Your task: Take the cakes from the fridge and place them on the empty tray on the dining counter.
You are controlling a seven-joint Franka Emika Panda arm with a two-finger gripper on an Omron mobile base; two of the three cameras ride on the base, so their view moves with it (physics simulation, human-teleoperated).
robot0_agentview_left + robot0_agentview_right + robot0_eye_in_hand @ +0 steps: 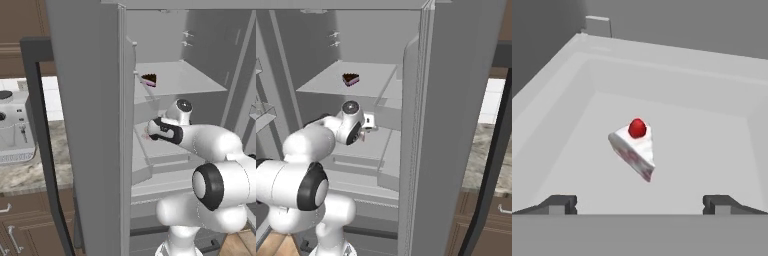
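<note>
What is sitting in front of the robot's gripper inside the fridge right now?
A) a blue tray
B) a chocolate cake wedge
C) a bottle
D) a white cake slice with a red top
D: the hand view shows the white cake with its red top lying just ahead of the open gripper, between its two fingertips; the chocolate cake sits on a higher shelf of the fridge.

- A marbled beige-and-grey countertop (pixel 30 172) runs along the wall.
- A white coffee machine (pixel 15 127) stands on that countertop, against pale square wall tiles (pixel 52 97).
- Brown wooden cabinet fronts (pixel 25 225) with pale handles sit under the countertop.
- Dark brown upper cabinets (pixel 20 30) hang above the countertop.
- A wood-toned floor (pixel 240 245) lies below.
</note>
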